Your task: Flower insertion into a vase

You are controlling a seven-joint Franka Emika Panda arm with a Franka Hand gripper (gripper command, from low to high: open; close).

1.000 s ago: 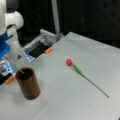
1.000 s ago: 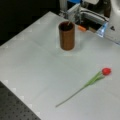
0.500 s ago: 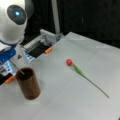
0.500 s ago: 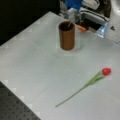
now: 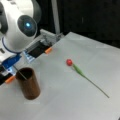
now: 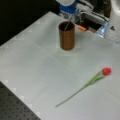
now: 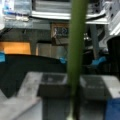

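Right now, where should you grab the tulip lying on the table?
The tulip lies flat on the table, so it is probably best to come straight down and pinch the thicker green stem just below the red bloom, jaws across it. The gripper is busy, though: it is shut on another stem that dips into the vase.

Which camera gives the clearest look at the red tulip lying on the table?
A front view shows the tulip best, whole from red bloom to stem tip, apart from the vase. Another front view shows it too. The wrist view shows only another green stem.
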